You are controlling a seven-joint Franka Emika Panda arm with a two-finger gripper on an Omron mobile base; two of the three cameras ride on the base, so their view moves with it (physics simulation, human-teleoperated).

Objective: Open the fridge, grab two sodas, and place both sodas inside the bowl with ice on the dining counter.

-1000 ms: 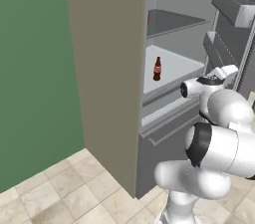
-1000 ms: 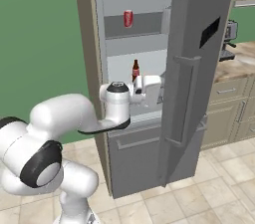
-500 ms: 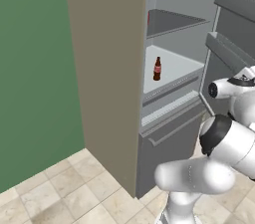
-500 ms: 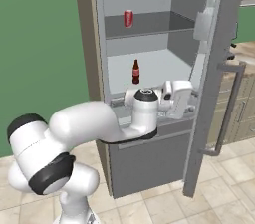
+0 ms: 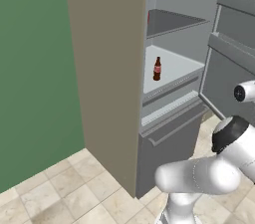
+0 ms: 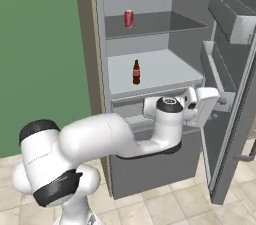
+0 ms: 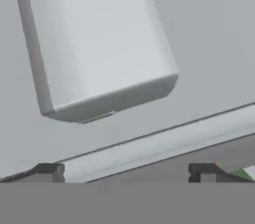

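The grey fridge (image 5: 109,68) (image 6: 150,64) stands open, its door (image 6: 235,79) swung wide to the right. A red can (image 6: 129,18) stands on the upper shelf. On the shelf below is a dark cola bottle (image 5: 157,68) (image 6: 136,72). My gripper (image 6: 220,105) (image 7: 125,172) is open and holds nothing. It sits right of the shelves, close against the inner side of the door, under a pale door bin (image 7: 99,44). The bowl and the dining counter are out of view.
The fridge's lower drawer (image 5: 169,133) (image 6: 150,164) is closed below the shelves. Door bins (image 6: 227,11) (image 5: 234,34) jut inward from the open door. A green wall (image 5: 30,68) is to the left. Beige floor tiles (image 5: 60,193) lie below.
The fridge door has swung farther open to the right. My arm has swept right with it, from in front of the shelves to the door's inner side.
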